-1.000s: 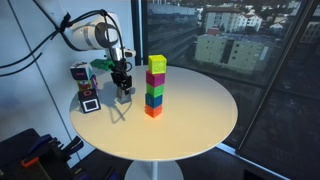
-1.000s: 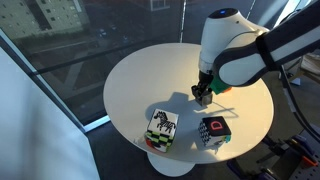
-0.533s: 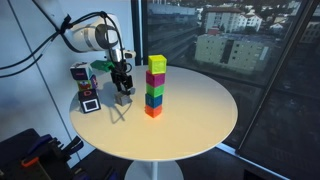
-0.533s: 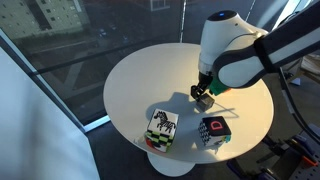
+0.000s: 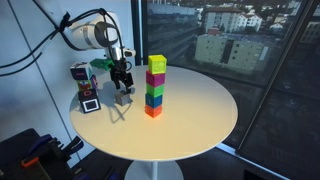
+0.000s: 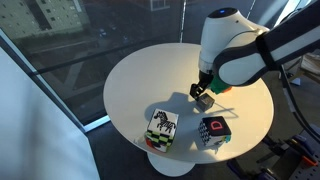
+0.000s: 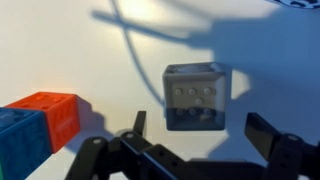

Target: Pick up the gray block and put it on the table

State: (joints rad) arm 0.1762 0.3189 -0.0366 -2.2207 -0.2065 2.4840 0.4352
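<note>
On the round cream-white table (image 5: 200, 110), the small gray cube (image 7: 196, 97) rests near the stack of coloured cubes (image 5: 155, 85). The wrist view shows the Robotiq gripper (image 7: 200, 124) spread wide, its fingers (image 7: 137, 125) clear of the cube's sides. In both exterior views the arm crowds over it.

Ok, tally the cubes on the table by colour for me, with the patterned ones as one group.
Yellow cube: 1
Magenta cube: 1
Green cube: 1
Blue cube: 1
Orange cube: 1
Gray block: 1
Patterned: 3, the zebra-striped cube, the cube under it and the dark cube
Total: 9
</note>
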